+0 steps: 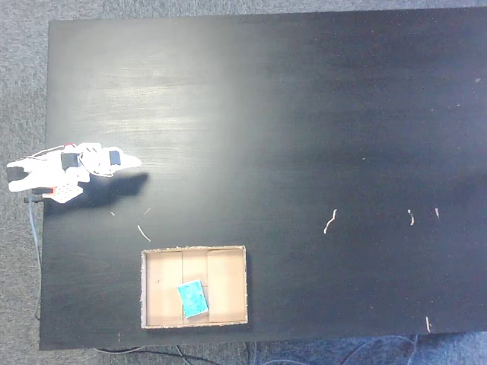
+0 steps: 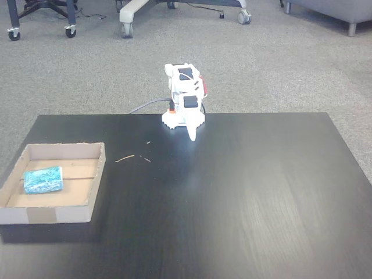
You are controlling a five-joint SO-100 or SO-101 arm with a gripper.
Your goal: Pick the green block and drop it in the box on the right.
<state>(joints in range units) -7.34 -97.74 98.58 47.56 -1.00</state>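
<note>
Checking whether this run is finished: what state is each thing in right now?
green block: lying flat inside the box, not held.
box: open-topped, on the table, holding the block.
claw: folded back at the table's edge, away from the box, holding nothing; shut.
table: dark, with a few small scraps lying on it.

Green block flat inside the box

One fixed view straight down from high above, arm at nine o'clock. Another low, across table, facing arm at twelve. Shared: table, arm, box.
</note>
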